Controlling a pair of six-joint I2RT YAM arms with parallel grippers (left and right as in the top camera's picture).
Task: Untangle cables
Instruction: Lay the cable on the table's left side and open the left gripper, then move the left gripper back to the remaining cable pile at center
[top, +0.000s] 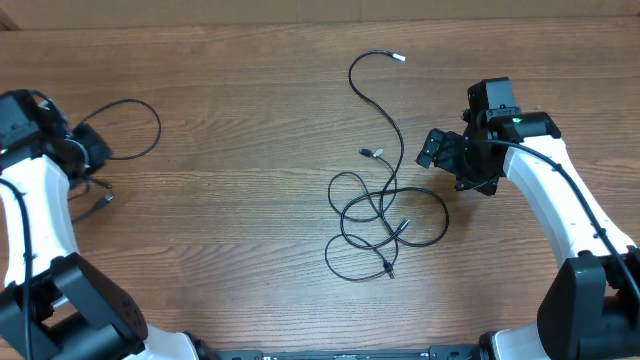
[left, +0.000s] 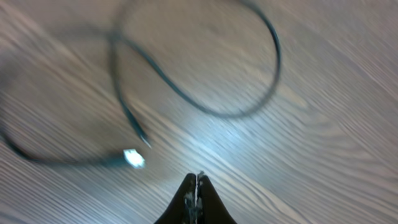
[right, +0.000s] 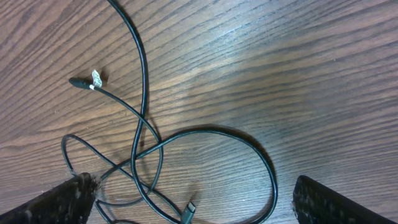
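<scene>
**Right arm poised over the knot, one cord lying apart**

The tangle of cables (top: 385, 215) lies just past the middle of the table (top: 250, 250) toward 3 o'clock, one long strand (top: 372, 95) running off to 12 o'clock and ending in a bright plug (top: 398, 58). Your right gripper (top: 455, 163) hangs at the knot's 2 o'clock, fingers spread wide and holding nothing. At 9 o'clock a lone cord (top: 140, 125) loops beside your left gripper (left: 197, 186), whose fingers are pressed together, empty.

The risk is at the crossings. Close the right fingers where two strands overlap and you are likely to pinch both, so a pull would tighten the loops or drag the whole bundle. Sweep the left arm carelessly and it could catch the lone cord and carry it toward the pile.

Only the overhead view shows both groups and the gap between them. The right wrist view alone lays out the overlapping strands up close, with a silver-tipped plug (right: 94, 79) at its 6 o'clock. The left wrist view, though blurred, shows the shut fingertips gripping nothing.
</scene>
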